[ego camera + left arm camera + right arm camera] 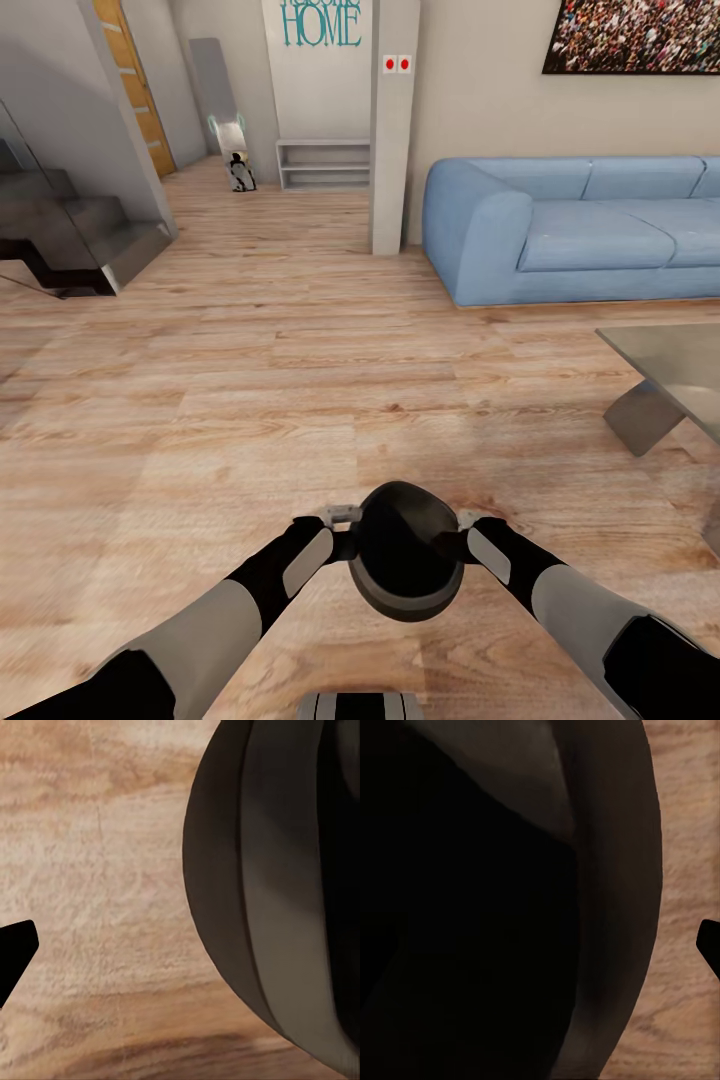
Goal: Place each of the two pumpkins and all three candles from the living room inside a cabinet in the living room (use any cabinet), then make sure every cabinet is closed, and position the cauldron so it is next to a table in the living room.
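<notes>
Nearest the camera, at about six o'clock in the head view, the robot's two arms are reaching forward and meeting around the cauldron (405, 560), a matte black round-bellied pot with a wide dark mouth. It is sitting between the two wrists, above the light wood plank floor (250, 400). The left gripper (345, 535) is pressing against the pot's rim at its nine o'clock side, and the right gripper (462, 535) is meeting the rim at its three o'clock side. A fingertip of each claw is showing clear of the pot's outer wall, and both claws are wide open.

In the left wrist view, the cauldron's curved outer wall (285, 907) is bulging close to the lens, with floor planks beside it. In the right wrist view, the pot's black interior and thick rim (615, 907) are looming very near.

Farther out, at about three o'clock, a corner of the table (670, 365) is showing, with a grey-green top and an angled grey leg. Beyond it, at two o'clock, a blue sofa (590, 225) is standing against the wall. At twelve o'clock a pale pillar (393, 130) is rising, and at ten o'clock a dark staircase (70, 230) is climbing away.
</notes>
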You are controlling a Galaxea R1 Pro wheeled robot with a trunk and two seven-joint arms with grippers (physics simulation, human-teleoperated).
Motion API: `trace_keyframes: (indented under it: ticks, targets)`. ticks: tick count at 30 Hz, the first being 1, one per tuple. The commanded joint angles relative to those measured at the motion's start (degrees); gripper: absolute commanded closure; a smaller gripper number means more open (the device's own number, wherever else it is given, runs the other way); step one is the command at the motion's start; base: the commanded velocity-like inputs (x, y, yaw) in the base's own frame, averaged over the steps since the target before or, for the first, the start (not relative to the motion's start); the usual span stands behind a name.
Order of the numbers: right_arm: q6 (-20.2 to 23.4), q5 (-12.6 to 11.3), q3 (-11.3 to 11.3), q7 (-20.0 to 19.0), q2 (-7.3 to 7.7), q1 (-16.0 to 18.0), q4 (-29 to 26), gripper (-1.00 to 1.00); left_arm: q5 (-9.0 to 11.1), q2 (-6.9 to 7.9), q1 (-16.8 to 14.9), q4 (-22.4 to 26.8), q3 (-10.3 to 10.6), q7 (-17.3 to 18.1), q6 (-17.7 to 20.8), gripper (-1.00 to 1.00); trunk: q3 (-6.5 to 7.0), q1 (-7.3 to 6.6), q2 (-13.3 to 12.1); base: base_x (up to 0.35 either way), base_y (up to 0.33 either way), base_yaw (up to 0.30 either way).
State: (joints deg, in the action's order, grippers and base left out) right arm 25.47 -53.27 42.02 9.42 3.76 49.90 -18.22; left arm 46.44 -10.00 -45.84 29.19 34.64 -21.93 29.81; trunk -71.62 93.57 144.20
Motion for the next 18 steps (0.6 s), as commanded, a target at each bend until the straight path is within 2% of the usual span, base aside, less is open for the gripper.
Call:
trace_keyframes:
  ticks: [1,18]
  targets:
    - [0.19,-0.6,0.43,0.5,0.09,0.02,-0.18,-1.0,0.35,0.0,-0.04,0.07,0.25,-0.47,0.16,-1.0,-0.05,-0.01,0.02,0.0,0.0,0.0]
    - [0.19,-0.6,0.43,0.5,0.08,0.02,-0.23,-1.0,0.49,0.0,-0.03,0.31,0.31,2.69,-0.01,-1.0,-0.05,-0.01,0.02,0.0,0.0,0.0]
